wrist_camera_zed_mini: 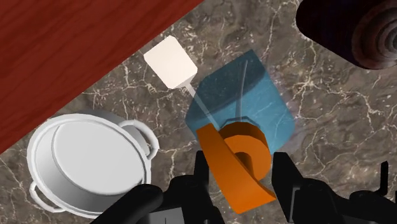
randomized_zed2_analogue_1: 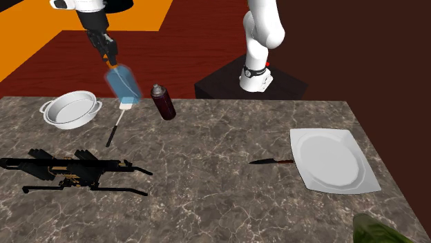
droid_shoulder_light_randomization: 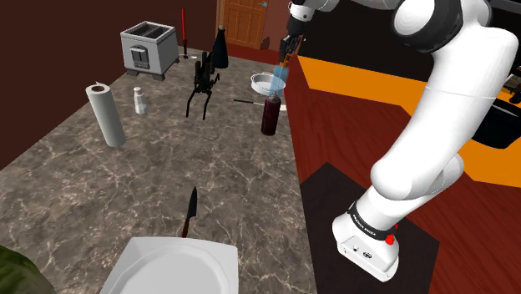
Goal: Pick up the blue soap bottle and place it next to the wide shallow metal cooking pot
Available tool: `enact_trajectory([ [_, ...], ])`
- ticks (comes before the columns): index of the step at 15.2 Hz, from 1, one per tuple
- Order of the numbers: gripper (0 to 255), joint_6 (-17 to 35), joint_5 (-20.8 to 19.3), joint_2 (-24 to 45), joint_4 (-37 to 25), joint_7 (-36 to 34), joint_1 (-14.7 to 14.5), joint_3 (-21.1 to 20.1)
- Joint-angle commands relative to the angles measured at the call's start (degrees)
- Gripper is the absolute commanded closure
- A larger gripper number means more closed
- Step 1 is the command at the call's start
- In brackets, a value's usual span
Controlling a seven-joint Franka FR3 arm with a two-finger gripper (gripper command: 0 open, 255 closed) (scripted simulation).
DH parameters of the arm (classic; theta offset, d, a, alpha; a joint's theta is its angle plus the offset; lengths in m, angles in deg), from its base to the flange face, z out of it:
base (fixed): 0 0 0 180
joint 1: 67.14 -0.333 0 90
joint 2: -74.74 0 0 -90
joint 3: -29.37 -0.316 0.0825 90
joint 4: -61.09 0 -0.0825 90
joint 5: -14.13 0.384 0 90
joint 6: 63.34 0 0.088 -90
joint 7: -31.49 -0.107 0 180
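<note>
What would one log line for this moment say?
jaws: shut on orange pump; translucent blue soap bottle: held aloft, tilted; shallow white two-handled pot: on marbled counter

arm (droid_shoulder_light_randomization: 442,108) white | joints (droid_shoulder_light_randomization: 448,32) dark | base band (droid_shoulder_light_randomization: 372,224) black, white lettering | red dot (droid_shoulder_light_randomization: 392,241) beside it | gripper (wrist_camera_zed_mini: 242,172) black

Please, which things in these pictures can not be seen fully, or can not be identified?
- Green object: shoulder view, cut off by the bottom corner; what it is cannot be told.
- Plate: shoulder view, its near part is cut by the bottom edge.
- Dark red bottle: wrist view, cut by the picture's edge.
- Blue soap bottle: wrist view, the gripper covers the sides of its orange pump; its base is hidden beneath its body.
</note>
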Motion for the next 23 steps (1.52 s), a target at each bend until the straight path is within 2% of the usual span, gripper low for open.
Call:
enact_trajectory([
  [1,255,1.6,0.0,0.1,1.4,0.1,0.0,0.0],
  [12,255,9.6,0.3,1.6,8.0,0.6,0.0,0.0],
  [20,255,9.6,0.3,1.6,8.0,0.6,0.0,0.0],
  [21,0,9.6,0.3,1.6,8.0,0.6,0.0,0.0],
  [23,0,9.6,0.3,1.6,8.0,0.6,0.0,-0.1],
])
